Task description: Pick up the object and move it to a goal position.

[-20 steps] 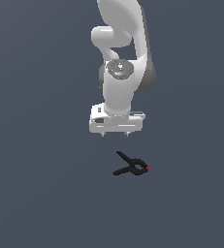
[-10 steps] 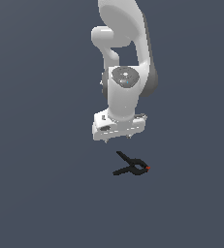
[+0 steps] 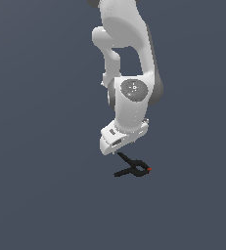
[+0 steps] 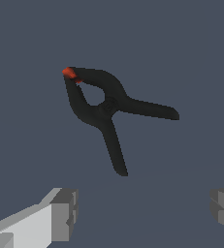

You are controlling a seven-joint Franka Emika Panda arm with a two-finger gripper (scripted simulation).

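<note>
Approaching the clamp

The gripper (image 4: 142, 213) is hovering wide open and empty above the clamp (image 3: 133, 168), lying lower centre of the exterior view; next, centring and descending over its pivot.

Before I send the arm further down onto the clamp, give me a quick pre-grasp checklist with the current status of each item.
1. Claw open: ok, both fingers stand wide apart in the wrist view.
2. Clamp in sight: ok, whole clamp shows in the wrist view, its red tip pointing away from the claw.
3. Clamp free of the claw: ok, no finger touches it; in the exterior view the clamp lies just below the claw.
4. Clamp centred between the fingers: cannot tell; the handles point toward the gap, but the body sits beyond it.
5. Obstacles near the clamp: ok, none visible around it.
6. Goal position: cannot tell, no marker shows in either view.
</note>
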